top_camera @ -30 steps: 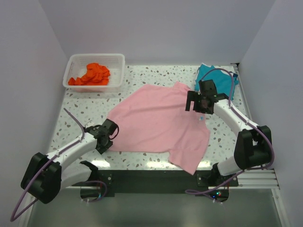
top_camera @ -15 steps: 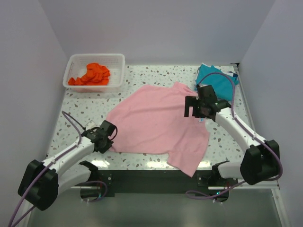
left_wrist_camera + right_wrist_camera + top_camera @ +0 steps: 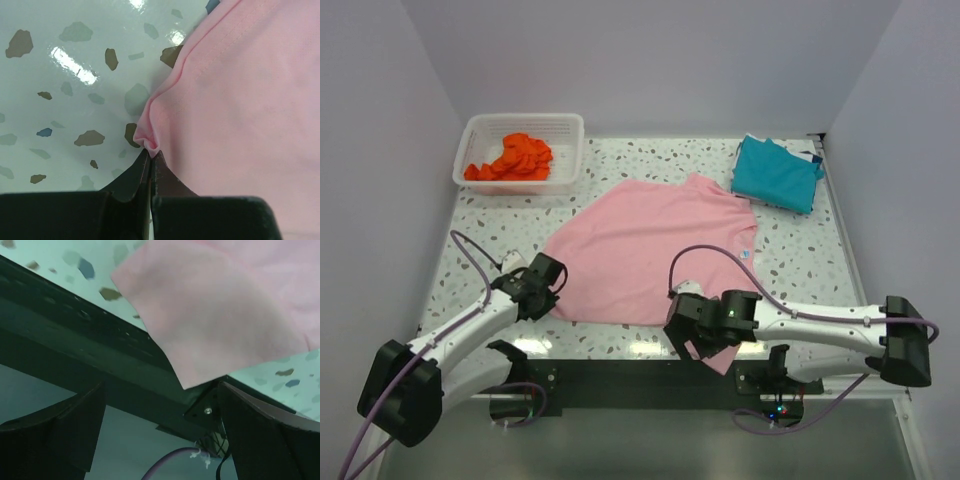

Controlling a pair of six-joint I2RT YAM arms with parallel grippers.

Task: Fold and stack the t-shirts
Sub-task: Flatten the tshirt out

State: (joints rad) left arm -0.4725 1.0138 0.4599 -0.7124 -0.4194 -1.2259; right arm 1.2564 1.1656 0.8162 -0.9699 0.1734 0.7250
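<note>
Pink t-shirt (image 3: 650, 255) spread flat on table (image 3: 790, 265), near-right sleeve overhanging near edge. Left gripper (image 3: 151, 159) pinched tight on its near-left hem corner. Right gripper (image 3: 165, 410) over overhanging sleeve, jaws wide apart, nothing held. Teal t-shirt (image 3: 775, 175) folded, far-right corner. Orange-red t-shirt (image 3: 512, 158) crumpled in white basket (image 3: 572, 128), far left.

No text, brand, number or sign can be read in any of the views. A small pale tag (image 3: 747, 255) lies at the right-hand edge of the pink t-shirt (image 3: 650, 250), on the side toward the right edge of the table (image 3: 800, 272). It is too small to tell whether anything is printed on it.
</note>
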